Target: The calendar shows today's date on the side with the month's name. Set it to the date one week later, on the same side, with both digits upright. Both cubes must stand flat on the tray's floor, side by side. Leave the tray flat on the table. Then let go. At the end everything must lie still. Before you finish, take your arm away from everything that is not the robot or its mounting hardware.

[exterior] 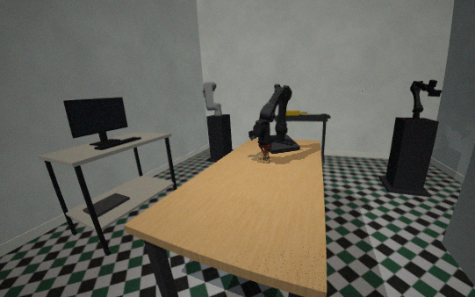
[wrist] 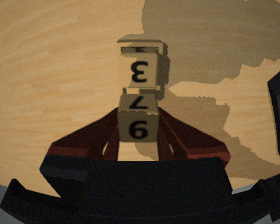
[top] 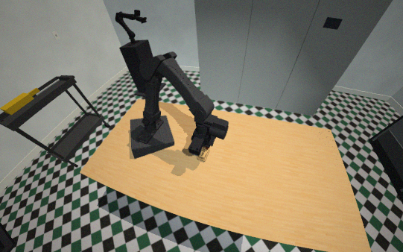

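The jaws [exterior: 264, 150] grip one cube [wrist: 138, 125]; beyond them another [wrist: 139, 71] sits in the tray [wrist: 162, 47], so placing and release remain.

Cube with the 3 [wrist: 139, 71] close ahead of the jaws [top: 203, 149] [exterior: 265, 155]; open tabletop [top: 272, 171] [exterior: 255, 198] [wrist: 51, 65] on both sides.

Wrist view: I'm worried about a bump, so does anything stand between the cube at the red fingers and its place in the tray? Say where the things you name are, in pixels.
Nothing visible does. The other cube [wrist: 151, 80], showing a 3, sits just beyond the held cube [wrist: 126, 120], in the tray [top: 202, 159] [exterior: 263, 162] [wrist: 141, 41]; the floor under the held one is hidden.
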Robot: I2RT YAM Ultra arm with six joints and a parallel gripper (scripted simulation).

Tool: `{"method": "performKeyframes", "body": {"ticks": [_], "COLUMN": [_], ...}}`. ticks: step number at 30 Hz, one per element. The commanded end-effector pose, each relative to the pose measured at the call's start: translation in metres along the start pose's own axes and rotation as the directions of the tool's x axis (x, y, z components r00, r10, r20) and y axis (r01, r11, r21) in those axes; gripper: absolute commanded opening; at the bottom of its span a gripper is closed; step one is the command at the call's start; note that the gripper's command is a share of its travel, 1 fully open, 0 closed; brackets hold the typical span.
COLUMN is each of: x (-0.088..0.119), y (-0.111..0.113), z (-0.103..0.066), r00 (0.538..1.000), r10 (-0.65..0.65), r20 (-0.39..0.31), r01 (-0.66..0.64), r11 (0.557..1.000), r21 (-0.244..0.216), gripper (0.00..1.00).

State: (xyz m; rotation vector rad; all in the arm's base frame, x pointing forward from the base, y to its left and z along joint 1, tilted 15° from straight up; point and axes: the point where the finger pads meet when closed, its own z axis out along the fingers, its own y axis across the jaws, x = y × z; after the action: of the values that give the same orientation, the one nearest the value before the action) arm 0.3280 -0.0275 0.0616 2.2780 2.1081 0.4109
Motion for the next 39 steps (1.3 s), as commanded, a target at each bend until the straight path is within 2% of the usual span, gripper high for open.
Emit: {"method": "performKeyframes", "body": {"ticks": [1, 26, 39], "x": [-0.003, -0.003, -0.003], "y": [0.002, 0.002, 0.002], "z": [-0.003, 0.015, 0.018], "r00": [1.000, 1.000, 1.000], "r10": [0.003, 0.003, 0.003], "r20": [0.010, 0.009, 0.009], "r01": [-0.003, -0.003, -0.003], "r11": [1.000, 1.000, 1.000], "r21": [-0.011, -0.011, -0.011], "gripper": [0.26, 0.26, 0.26]}}
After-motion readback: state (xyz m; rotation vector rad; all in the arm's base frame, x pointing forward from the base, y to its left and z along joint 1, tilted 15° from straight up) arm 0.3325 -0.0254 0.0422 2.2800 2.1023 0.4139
